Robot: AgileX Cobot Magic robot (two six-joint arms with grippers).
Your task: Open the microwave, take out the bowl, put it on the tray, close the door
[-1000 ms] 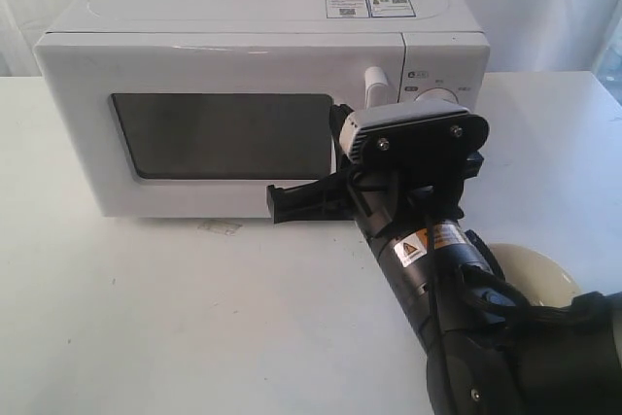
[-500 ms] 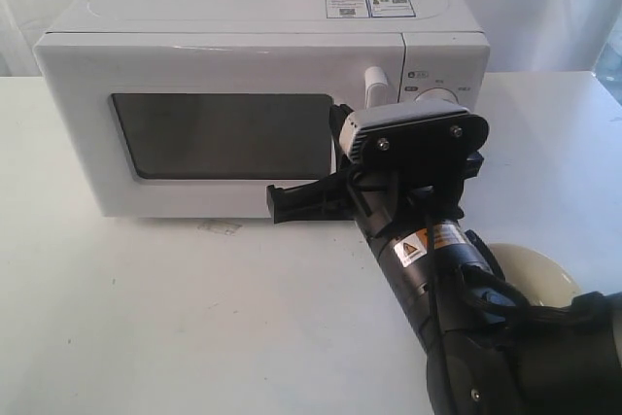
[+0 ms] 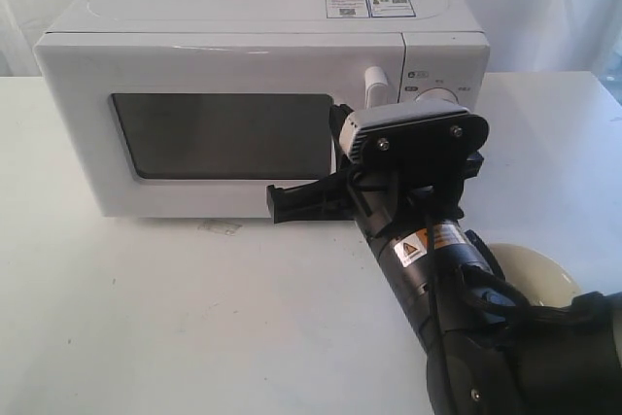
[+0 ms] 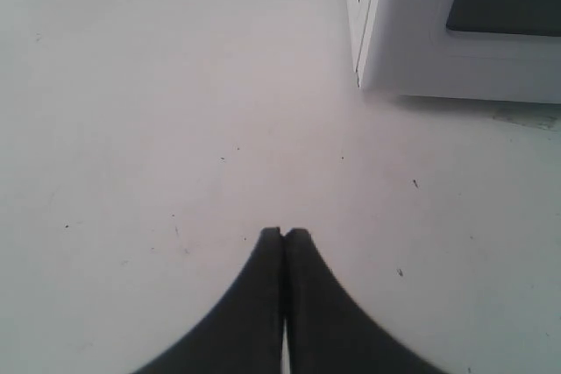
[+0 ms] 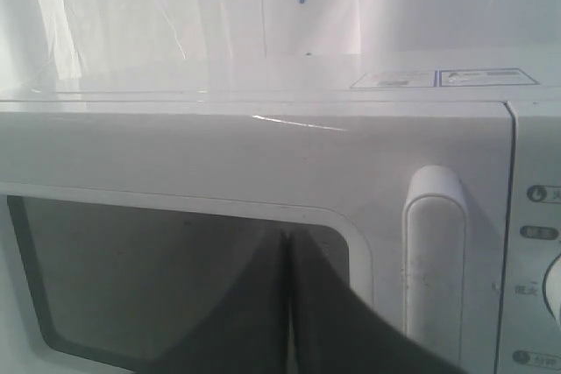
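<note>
We find the microwave (image 3: 243,46) standing along the far edge of the bench (image 3: 146,318) with its door (image 3: 224,70) shut flush. The dark window (image 3: 224,135) hides whatever is inside. The right tool (image 5: 286,236) is clenched on nothing, its fingers pressed together in front of the window and just beside the bar handle (image 5: 434,260), not around it. The left tool (image 4: 284,234) is also clenched empty, well above bare bench off the microwave's left front corner. A cream round rim (image 3: 535,274) peeks out behind the right arm near the front right corner of the bench; we cannot tell whether it is the bowl or the tray. We judge the door stiff on its latch and the handle smooth, hard plastic. The best hold looks to be around the bar at mid-height, pulling squarely so the light oven does not slide. The bowl, if glazed, would be light, slippery and chippable, so we would pinch its flared rim.
</note>
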